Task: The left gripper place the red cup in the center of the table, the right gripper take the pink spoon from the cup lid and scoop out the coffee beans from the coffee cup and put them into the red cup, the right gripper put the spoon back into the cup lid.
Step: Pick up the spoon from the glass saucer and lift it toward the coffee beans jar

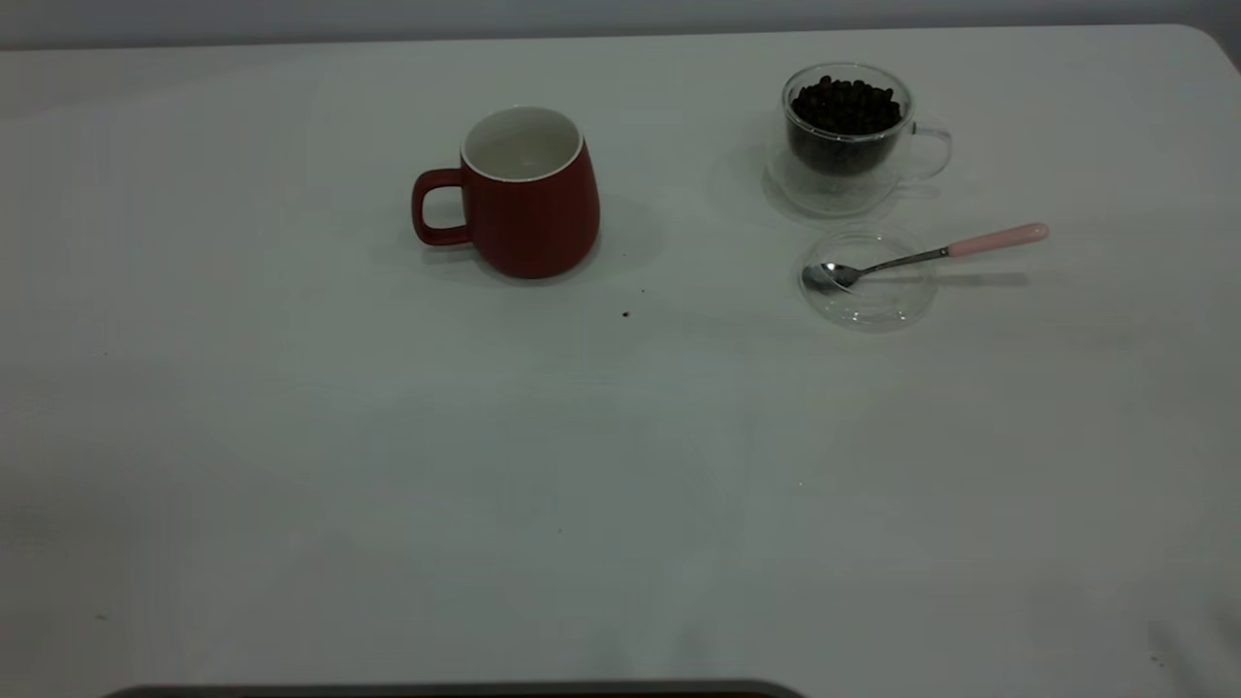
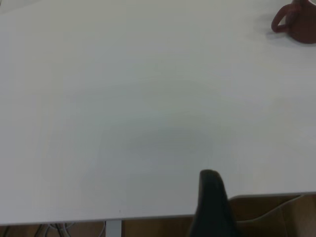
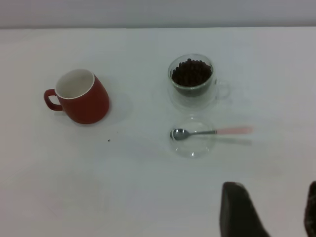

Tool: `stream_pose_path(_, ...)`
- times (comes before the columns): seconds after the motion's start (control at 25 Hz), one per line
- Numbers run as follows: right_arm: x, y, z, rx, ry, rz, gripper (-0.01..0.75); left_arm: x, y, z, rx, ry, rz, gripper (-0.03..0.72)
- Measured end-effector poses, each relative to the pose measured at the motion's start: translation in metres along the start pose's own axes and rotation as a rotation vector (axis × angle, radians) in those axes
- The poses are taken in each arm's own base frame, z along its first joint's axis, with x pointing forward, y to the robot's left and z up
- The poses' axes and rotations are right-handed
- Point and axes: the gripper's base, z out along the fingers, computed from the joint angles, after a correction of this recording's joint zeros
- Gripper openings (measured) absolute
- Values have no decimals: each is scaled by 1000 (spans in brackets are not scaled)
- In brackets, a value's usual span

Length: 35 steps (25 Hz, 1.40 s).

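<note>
The red cup [image 1: 528, 194] stands upright on the white table [image 1: 485, 465], left of middle toward the back, handle pointing left; it also shows in the left wrist view [image 2: 296, 22] and the right wrist view [image 3: 81, 98]. At back right the clear coffee cup [image 1: 848, 136] holds coffee beans [image 1: 845, 105]. Just in front of it lies the cup lid [image 1: 873, 305] with the pink spoon [image 1: 931, 254], bowl in the lid and handle out to the right. My left gripper [image 2: 211, 207] hangs at the table's near edge, far from the red cup. My right gripper [image 3: 274, 212] is open and empty, well short of the lid [image 3: 193, 148].
A few dark specks [image 1: 625, 313] lie in front of the red cup. The table's rounded corner [image 1: 1202, 39] is at the back right. A dark strip [image 1: 456, 690] runs along the near edge. Neither arm shows in the exterior view.
</note>
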Motion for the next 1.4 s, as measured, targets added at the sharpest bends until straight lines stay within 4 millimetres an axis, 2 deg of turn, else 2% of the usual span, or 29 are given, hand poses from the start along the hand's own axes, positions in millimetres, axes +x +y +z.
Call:
stream_pose_path(0.12,-16,-7,33,-13,29,-14,435,0,0,0,0,0,0,586)
stream_pose_path(0.32,-36,-19,90,-27,99,-34,451,0,0,0,0,0,0,586)
stream_pose_path(0.48,-45,-27,141,-76,219,-12,452,0,0,0,0,0,0,586)
stream_pose_path(0.6,-43,-34,180,-118,324,15,452,0,0,0,0,0,0,586)
stream_pose_path(0.76,-28,-48,229,-145,465,73,453,0,0,0,0,0,0,586)
stream_pose_path(0.88,-9,-70,260,-145,557,142,453,0,0,0,0,0,0,586)
stream_pose_path(1.16,25,-127,303,-128,569,311,453,0,0,0,0,0,0,586)
stream_pose_path(1.4,45,-161,330,-219,538,421,453,0,0,0,0,0,0,586)
